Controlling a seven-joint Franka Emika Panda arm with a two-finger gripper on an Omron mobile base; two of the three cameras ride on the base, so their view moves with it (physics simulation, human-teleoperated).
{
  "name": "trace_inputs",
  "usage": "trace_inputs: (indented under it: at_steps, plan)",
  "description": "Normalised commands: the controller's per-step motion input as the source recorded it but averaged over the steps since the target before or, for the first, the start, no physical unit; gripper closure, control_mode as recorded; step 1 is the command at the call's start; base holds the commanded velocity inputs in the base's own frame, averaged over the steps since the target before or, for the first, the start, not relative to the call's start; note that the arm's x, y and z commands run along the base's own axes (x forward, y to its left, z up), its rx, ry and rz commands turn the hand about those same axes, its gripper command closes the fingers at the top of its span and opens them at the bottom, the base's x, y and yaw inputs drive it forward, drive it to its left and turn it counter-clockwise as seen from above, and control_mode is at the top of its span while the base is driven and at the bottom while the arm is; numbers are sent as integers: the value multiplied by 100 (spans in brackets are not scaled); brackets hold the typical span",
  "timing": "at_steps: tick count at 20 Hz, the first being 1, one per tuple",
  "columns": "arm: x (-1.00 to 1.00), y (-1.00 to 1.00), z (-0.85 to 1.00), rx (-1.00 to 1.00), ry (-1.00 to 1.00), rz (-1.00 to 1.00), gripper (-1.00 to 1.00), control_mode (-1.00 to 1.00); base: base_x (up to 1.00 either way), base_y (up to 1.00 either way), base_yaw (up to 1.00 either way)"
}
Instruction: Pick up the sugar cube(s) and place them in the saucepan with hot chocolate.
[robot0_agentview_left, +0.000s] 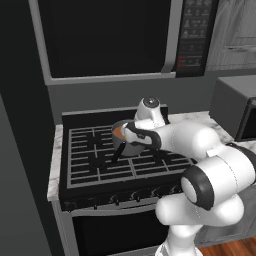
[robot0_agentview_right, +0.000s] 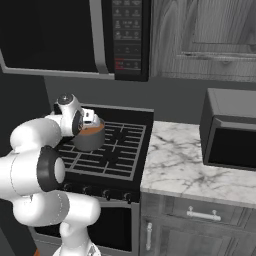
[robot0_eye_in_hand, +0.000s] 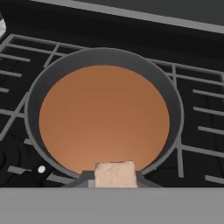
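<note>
While the hand is clamped on the sugar cube, right above the near rim of the saucepan of hot chocolate on the stove, the cube looks light, rigid and crumbly; holding its flat sides seems safest.

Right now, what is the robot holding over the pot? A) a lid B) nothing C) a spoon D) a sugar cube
D: in the hand view a pale sugar cube sits pinched in the shut end effector, right above the orange-brown hot chocolate in the pot.
</note>
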Motion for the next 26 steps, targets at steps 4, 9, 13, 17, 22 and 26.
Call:
trace_inputs:
  at_steps: [4, 9, 13, 17, 22, 26]
  plan:
    - [5, 0, 0, 0, 5, 0, 100, -100, 0, 0, 0]
    - [0, 0, 0, 0, 7, 0, 100, -100, 0, 0, 0]
    - [12, 5, 0, 0, 0, 0, 100, -100, 0, 0, 0]
    - [40, 24, 0, 0, 0, 0, 100, -100, 0, 0, 0]
    - [34, 19, 0, 0, 2, 0, 100, -100, 0, 0, 0]
    - [17, 22, -1, 0, 5, 0, 100, -100, 0, 0, 0]
